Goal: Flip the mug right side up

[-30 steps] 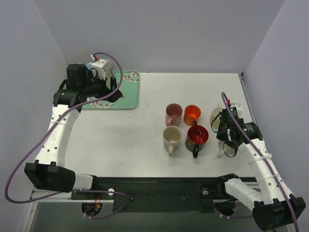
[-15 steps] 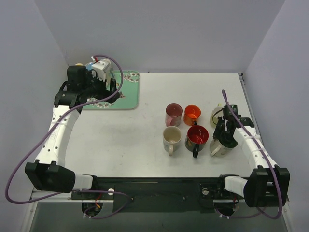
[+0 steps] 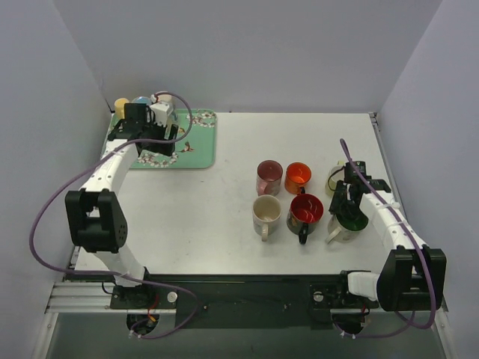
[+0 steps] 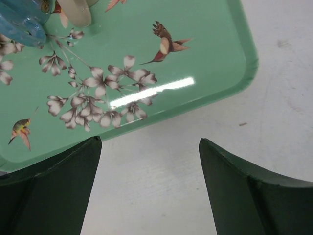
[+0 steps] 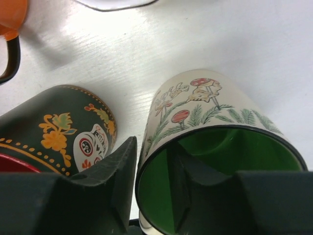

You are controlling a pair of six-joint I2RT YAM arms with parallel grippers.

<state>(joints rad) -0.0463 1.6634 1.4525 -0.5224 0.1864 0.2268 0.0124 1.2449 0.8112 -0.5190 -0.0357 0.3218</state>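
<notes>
The cream mug with mushroom pictures and a green inside [image 3: 349, 223] stands upright at the right of the table, mouth up. My right gripper [image 3: 344, 205] is opening around its wall, one finger inside and one outside. In the right wrist view the mug [image 5: 205, 107] fills the right half, and the gripper [image 5: 152, 144] straddles its left rim. My left gripper [image 3: 168, 139] is open and empty, low over the near edge of the green flowered tray [image 3: 200, 142]. In the left wrist view the gripper [image 4: 149, 142] frames bare table just off the tray [image 4: 205, 63].
Maroon [image 3: 269, 176], orange [image 3: 298, 176], cream [image 3: 266, 212] and dark red-lined [image 3: 304, 212] mugs stand upright mid-table. The dark one [image 5: 54, 132] is close beside the green-lined mug. Another pale mug [image 3: 334, 178] stands just behind it. A yellow [image 3: 121, 106] and a blue mug [image 3: 140, 100] sit on the tray.
The right gripper has turned the cream mug from tilted to upright, green inside now facing up. The left arm has folded back, its gripper staying at the tray.
</notes>
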